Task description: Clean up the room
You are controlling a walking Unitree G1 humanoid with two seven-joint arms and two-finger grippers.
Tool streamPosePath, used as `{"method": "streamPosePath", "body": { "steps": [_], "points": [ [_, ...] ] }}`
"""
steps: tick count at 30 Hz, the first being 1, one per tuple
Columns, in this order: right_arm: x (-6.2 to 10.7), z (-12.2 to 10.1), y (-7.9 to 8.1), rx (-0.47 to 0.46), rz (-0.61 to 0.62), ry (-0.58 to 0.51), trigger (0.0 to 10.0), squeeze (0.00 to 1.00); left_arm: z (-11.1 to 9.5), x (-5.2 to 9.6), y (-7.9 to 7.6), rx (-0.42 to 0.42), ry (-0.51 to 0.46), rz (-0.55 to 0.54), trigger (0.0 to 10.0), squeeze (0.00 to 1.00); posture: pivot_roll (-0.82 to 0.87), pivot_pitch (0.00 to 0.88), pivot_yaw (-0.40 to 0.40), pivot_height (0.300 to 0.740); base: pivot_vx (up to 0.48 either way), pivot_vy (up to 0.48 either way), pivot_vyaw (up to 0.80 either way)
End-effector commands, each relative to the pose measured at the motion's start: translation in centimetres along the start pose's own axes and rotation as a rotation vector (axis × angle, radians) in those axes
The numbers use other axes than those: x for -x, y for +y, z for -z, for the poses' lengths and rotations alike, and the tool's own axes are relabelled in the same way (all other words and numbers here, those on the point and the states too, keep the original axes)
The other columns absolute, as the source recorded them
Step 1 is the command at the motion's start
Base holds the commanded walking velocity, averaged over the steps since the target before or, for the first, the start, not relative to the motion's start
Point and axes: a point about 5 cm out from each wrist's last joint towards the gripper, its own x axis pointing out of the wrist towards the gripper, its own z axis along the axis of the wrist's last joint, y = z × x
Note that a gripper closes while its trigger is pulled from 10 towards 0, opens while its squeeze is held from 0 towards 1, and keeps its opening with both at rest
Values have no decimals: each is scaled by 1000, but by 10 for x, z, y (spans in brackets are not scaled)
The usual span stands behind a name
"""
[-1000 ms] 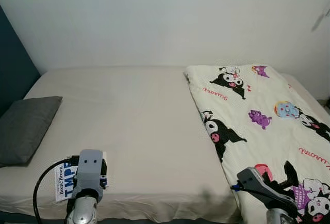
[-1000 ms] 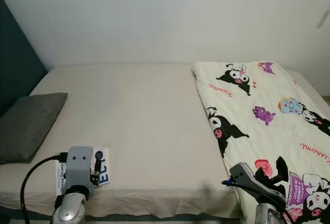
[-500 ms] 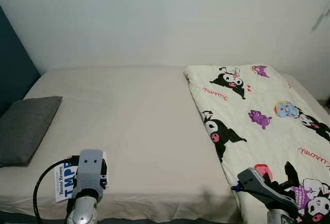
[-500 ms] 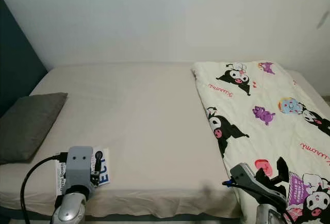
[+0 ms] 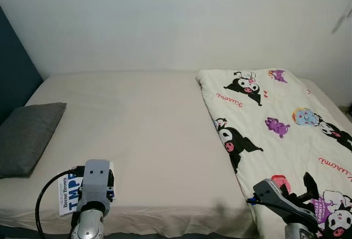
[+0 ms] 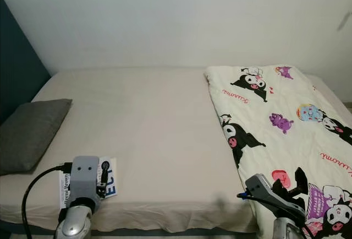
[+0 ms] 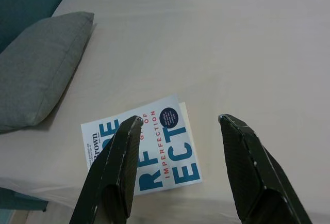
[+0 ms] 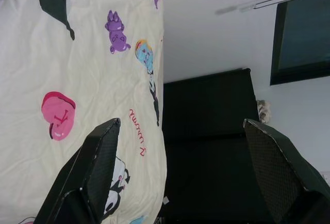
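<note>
A white book (image 7: 142, 152) with blue and red lettering lies flat near the bed's front left edge, partly under my left wrist (image 5: 94, 186). My left gripper (image 7: 180, 123) is held high above the bed, fingers open, nothing between them. A cream cartoon-print blanket (image 5: 275, 123) is spread over the right part of the beige bed (image 5: 143, 123). My right gripper (image 8: 180, 131) is open over the blanket's front right part, holding nothing; one black finger (image 5: 309, 186) rises beside the right wrist (image 5: 275, 195).
A grey pillow (image 5: 27, 134) lies at the bed's left side against a dark teal wall (image 5: 14, 68). A white wall runs behind the bed. A dark cabinet (image 8: 211, 146) stands past the blanket's edge in the right wrist view.
</note>
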Motion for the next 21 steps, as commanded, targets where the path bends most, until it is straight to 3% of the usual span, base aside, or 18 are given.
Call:
{"method": "streamPosePath", "body": {
  "steps": [1, 21],
  "points": [
    [5, 6, 2, 6, -11, 13, 10000, 0, 6, 3, 1, -12, 26, 3, 10000, 0, -26, 194, 0, 740, 0, 0, 0],
    [6, 6, 2, 5, -11, 12, 10000, 0, 6, 2, 0, -12, 25, 4, 10000, 0, -26, 189, 0, 740, 0, 0, 0]
  ]
}}
